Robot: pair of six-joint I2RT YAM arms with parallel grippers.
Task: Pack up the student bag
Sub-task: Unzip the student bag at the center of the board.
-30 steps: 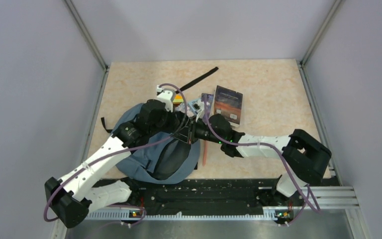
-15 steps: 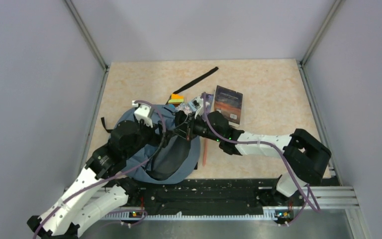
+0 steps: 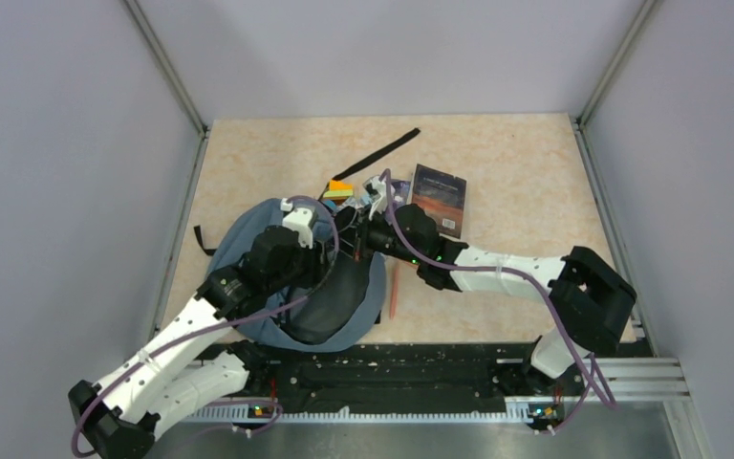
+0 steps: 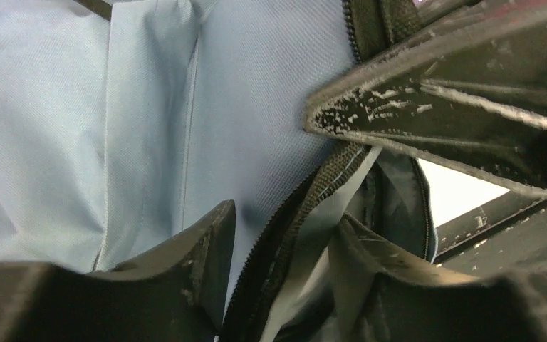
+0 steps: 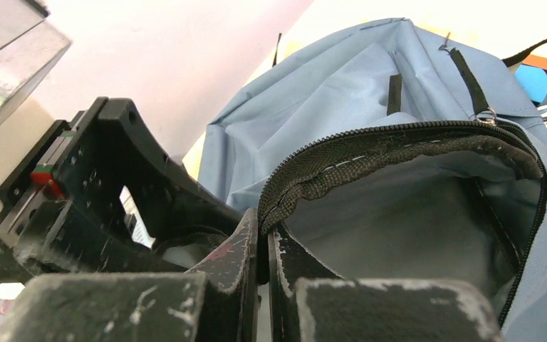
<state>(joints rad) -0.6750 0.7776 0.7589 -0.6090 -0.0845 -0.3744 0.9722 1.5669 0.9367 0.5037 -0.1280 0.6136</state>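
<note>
A pale beige, marbled table (image 3: 526, 163) stands between plain grey walls (image 3: 57, 191). Toward the far middle of the table a dark book (image 3: 439, 199) lies flat, cover up and slightly tilted. To its left, well apart, sits a small orange and yellow block (image 3: 340, 189). Nearer the front edge lies a thin red stick (image 3: 393, 292), perhaps a pencil, pointing front to back.

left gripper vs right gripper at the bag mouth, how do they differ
The left gripper is open, jaws apart either side of the zipper edge; the right gripper is shut, pinching that edge. The left gripper comes from the left over the student bag; the right gripper reaches in from the book side. Both are at the bag's opening.
</note>
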